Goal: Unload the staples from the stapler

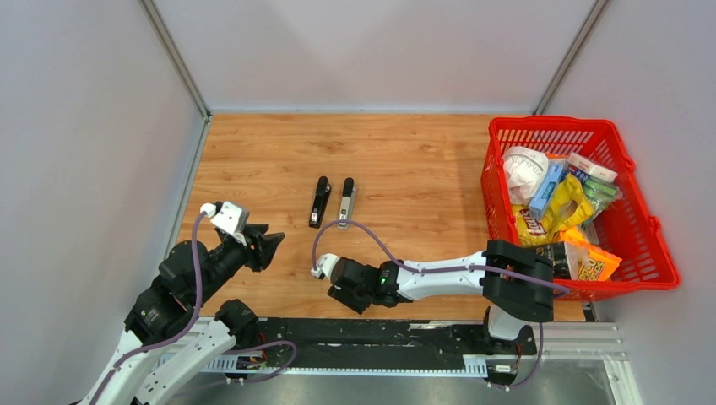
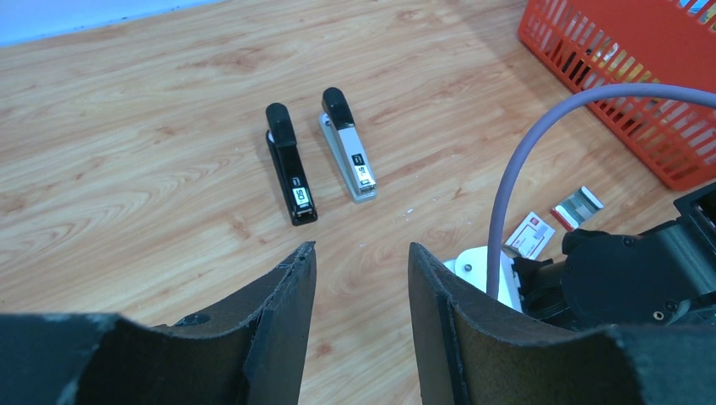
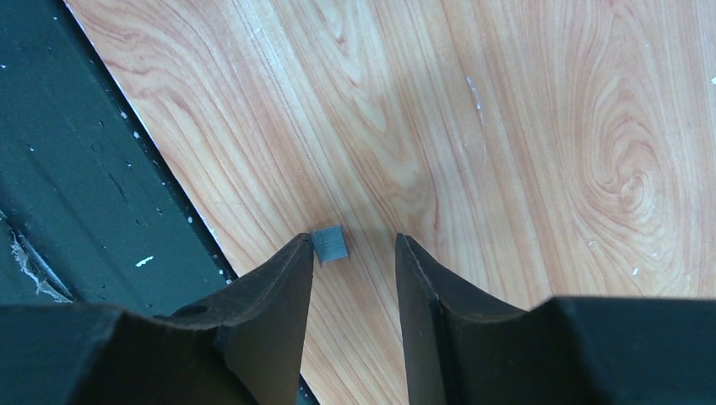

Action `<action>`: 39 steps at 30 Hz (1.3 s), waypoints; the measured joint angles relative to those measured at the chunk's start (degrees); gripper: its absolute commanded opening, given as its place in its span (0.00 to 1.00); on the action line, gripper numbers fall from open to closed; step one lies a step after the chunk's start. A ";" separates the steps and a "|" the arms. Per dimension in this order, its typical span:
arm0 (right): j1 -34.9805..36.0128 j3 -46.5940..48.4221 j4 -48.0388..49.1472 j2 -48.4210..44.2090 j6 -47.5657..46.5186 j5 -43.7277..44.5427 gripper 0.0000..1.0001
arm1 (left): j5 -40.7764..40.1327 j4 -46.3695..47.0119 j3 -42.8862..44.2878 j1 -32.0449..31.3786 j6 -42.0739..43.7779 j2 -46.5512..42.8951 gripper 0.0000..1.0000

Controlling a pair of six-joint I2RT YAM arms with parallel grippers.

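Note:
A black stapler (image 1: 319, 202) and a grey one with a black head (image 1: 346, 202) lie side by side mid-table; both also show in the left wrist view, black (image 2: 291, 164) and grey (image 2: 349, 145). A small grey ribbed bit of staples (image 3: 330, 245) lies on the wood near the table's front edge, just off the tip of my right gripper's left finger. My right gripper (image 3: 350, 240) is open and empty, low over the table (image 1: 338, 294). My left gripper (image 2: 361, 246) is open and empty, above the table's left front (image 1: 272, 246), pointing at the staplers.
A red basket (image 1: 642, 228) full of packets stands at the right. A small red-and-white box (image 2: 530, 234) and a red-edged piece with a grey ribbed face (image 2: 577, 207) lie near the right arm (image 2: 625, 270). The black base rail (image 3: 76, 169) borders the table's front edge.

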 measured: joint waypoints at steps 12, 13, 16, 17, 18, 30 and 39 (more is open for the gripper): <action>0.02 -0.04 -0.13 -0.02 0.63 -0.59 0.27 | 0.00 0.02 0.02 0.00 0.00 0.00 0.52; 0.07 -0.04 -0.15 -0.02 0.63 -0.59 0.26 | 0.00 0.00 0.02 0.00 0.00 0.00 0.52; 0.13 -0.04 -0.20 -0.02 0.63 -0.59 0.23 | 0.00 0.00 0.02 0.00 0.00 0.00 0.52; 0.20 -0.04 -0.26 -0.04 0.63 -0.59 0.23 | 0.00 0.00 0.00 0.00 0.00 0.00 0.52; 0.26 -0.04 -0.31 -0.07 0.61 -0.55 0.21 | 0.00 0.00 0.02 0.00 0.00 0.00 0.52; 0.39 0.33 -3.98 -0.68 0.68 1.68 0.07 | 0.00 0.02 0.02 0.00 0.02 0.00 0.52; 0.39 -0.61 -9.86 -3.67 3.30 5.35 0.06 | 0.17 0.00 0.02 0.00 0.00 0.00 0.52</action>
